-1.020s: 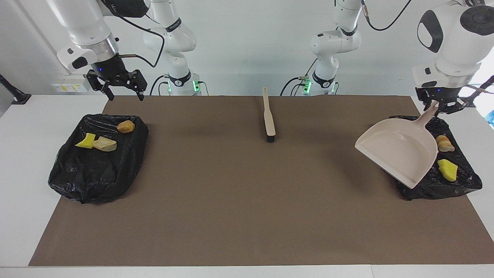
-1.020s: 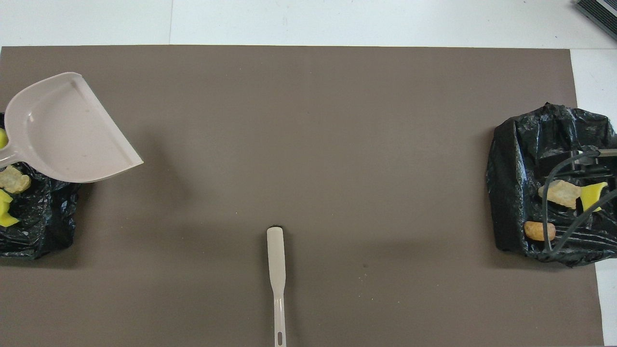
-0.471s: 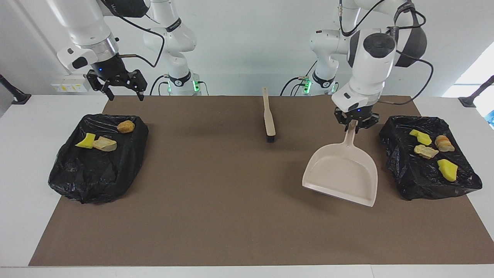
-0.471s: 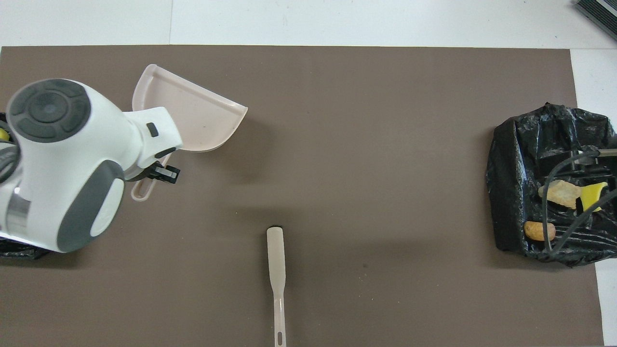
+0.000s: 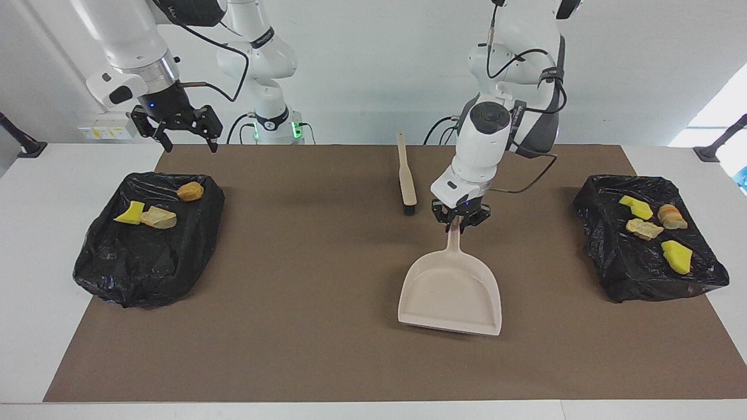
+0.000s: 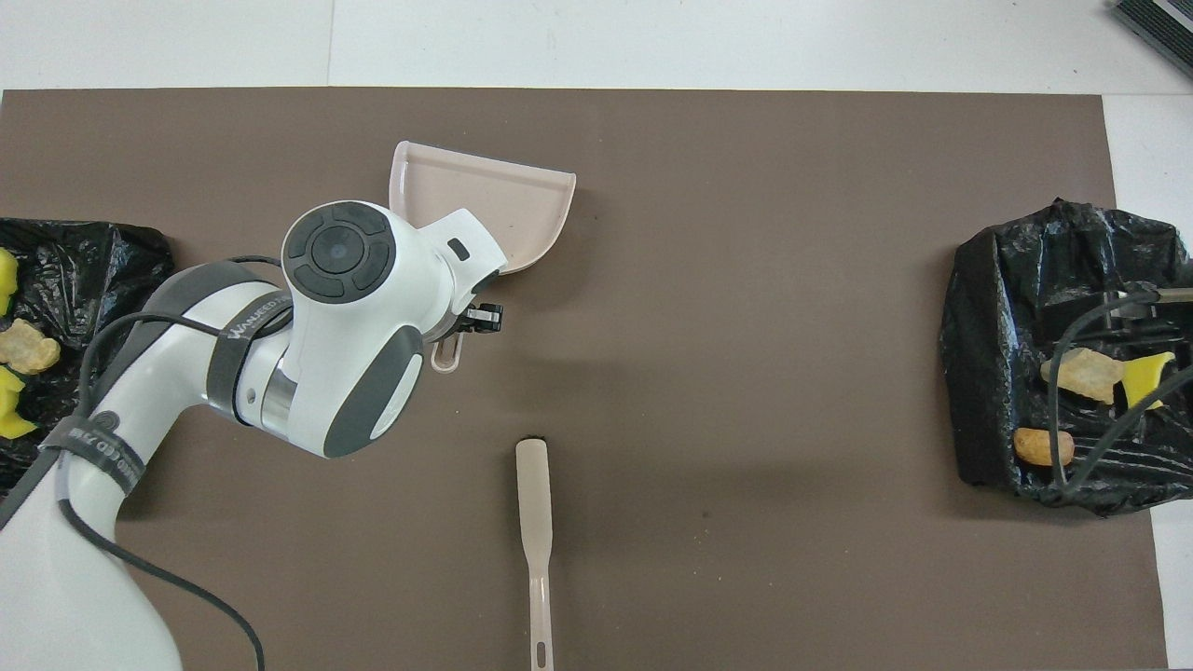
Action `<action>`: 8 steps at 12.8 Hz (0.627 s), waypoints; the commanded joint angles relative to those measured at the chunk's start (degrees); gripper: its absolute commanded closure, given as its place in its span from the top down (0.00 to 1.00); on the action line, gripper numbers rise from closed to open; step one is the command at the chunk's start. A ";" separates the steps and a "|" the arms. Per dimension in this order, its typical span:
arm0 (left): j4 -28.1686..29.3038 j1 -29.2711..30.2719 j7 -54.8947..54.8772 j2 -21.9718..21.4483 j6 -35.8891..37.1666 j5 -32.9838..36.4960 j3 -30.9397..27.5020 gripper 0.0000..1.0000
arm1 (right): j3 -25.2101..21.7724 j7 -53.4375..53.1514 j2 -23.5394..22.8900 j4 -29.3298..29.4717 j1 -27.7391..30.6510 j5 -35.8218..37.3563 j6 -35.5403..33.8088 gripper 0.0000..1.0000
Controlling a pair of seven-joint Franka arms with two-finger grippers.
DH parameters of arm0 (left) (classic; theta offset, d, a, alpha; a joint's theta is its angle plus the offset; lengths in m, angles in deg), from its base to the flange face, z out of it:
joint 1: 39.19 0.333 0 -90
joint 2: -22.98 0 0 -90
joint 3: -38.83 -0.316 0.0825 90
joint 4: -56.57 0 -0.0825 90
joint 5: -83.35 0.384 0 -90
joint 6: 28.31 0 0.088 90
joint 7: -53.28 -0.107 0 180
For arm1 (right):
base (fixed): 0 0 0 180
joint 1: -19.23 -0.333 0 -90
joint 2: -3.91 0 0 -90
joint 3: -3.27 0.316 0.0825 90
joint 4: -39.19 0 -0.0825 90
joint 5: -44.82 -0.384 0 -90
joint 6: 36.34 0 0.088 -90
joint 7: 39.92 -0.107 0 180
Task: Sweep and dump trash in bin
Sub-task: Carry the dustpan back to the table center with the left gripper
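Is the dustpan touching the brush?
Apart. The facing view shows bare brown mat between the dustpan and the brush.

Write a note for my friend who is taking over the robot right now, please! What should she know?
Left claw: shut on the handle of the beige plastic dustpan, over the middle of the brown mat; the pan is empty.
Right claw: open, waiting in the air at the mat's corner by its own bin.
Trash: three scraps lie in the black bag-lined bin at the right arm's end; four scraps lie in the other black bag-lined bin at the left arm's end.
The beige brush lies untouched on the mat near the robots.
Done: no scraps show on the mat.
Left: probably just setting the dustpan down.
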 commanded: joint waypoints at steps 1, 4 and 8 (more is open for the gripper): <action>-0.55 -2.17 1.08 1.48 -3.89 -1.33 -1.26 0.00 | 0.04 -0.71 1.01 -1.06 0.19 -1.07 -0.12 1.00; -0.55 -3.24 1.86 2.10 -7.06 -1.42 -1.08 0.00 | 0.04 -0.71 1.01 -1.06 0.19 -1.07 -0.12 1.00; -0.28 -4.38 2.39 3.50 -8.47 -3.97 -1.08 0.00 | 0.04 -0.80 1.01 -1.06 0.19 -1.07 -0.12 1.00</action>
